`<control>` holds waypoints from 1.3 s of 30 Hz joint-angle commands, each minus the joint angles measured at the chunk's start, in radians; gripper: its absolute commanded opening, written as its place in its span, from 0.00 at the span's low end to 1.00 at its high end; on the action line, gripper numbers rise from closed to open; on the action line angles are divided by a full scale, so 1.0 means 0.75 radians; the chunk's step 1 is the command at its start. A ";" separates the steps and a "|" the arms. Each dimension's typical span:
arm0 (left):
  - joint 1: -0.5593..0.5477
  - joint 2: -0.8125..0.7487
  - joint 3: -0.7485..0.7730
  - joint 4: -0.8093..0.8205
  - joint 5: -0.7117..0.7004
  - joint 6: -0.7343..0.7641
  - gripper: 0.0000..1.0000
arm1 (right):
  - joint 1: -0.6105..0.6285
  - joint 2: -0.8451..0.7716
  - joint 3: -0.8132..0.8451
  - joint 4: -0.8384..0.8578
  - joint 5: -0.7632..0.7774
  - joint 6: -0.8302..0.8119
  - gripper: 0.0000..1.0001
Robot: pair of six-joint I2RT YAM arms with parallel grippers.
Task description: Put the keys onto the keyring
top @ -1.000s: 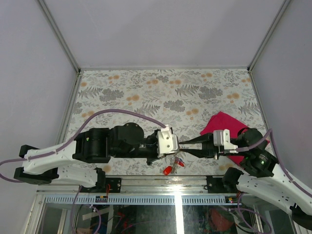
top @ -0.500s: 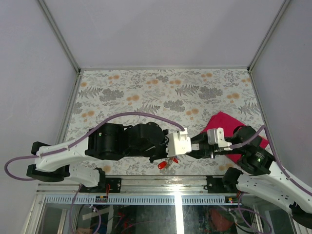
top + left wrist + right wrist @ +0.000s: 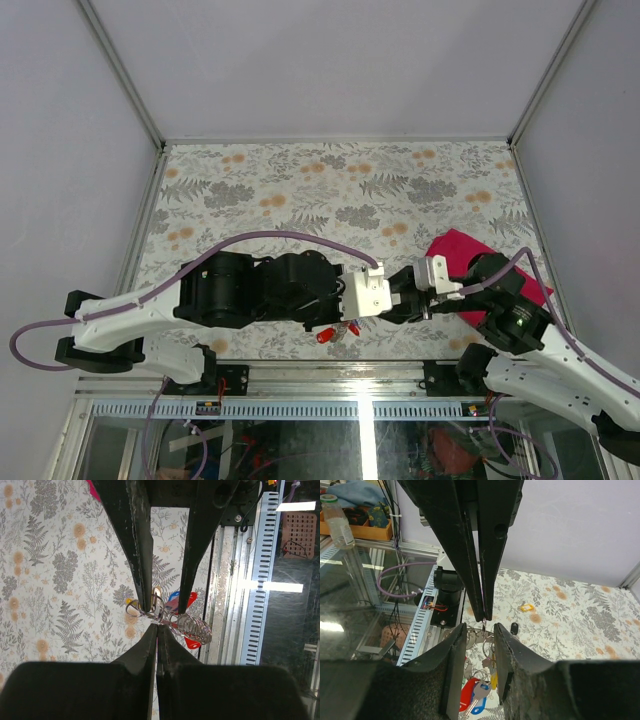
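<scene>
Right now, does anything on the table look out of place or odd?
Yes. A small yellow piece, probably a key, lies alone on the table, apart from the bunch of keys that hangs from the keyring in the left gripper. Nothing looks spilled or broken.

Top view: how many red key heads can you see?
2. One red key head shows at the bunch's lower left, by the table's near edge; the other is just right of it. Others may be hidden.

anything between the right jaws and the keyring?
Nothing visible. The left gripper, jaws shut, pinches the keyring, and the right gripper has its open jaws either side of it. The keys hang underneath.
</scene>
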 commanded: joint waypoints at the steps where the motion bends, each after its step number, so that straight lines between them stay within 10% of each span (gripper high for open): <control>1: -0.005 0.000 0.053 0.036 -0.035 0.020 0.00 | 0.007 0.024 0.007 0.086 -0.034 0.031 0.35; 11: -0.004 0.012 0.050 0.044 -0.032 0.019 0.00 | 0.008 0.074 0.018 0.084 -0.031 0.041 0.23; 15: -0.006 0.009 0.050 0.050 -0.036 0.019 0.00 | 0.007 0.079 0.021 0.082 -0.019 0.041 0.00; 23: -0.003 -0.130 -0.069 0.225 0.003 0.015 0.19 | 0.008 0.015 -0.016 0.173 0.008 0.086 0.00; 39: -0.005 -0.608 -0.629 0.884 0.122 -0.137 0.22 | 0.006 -0.026 -0.213 0.850 0.015 0.381 0.00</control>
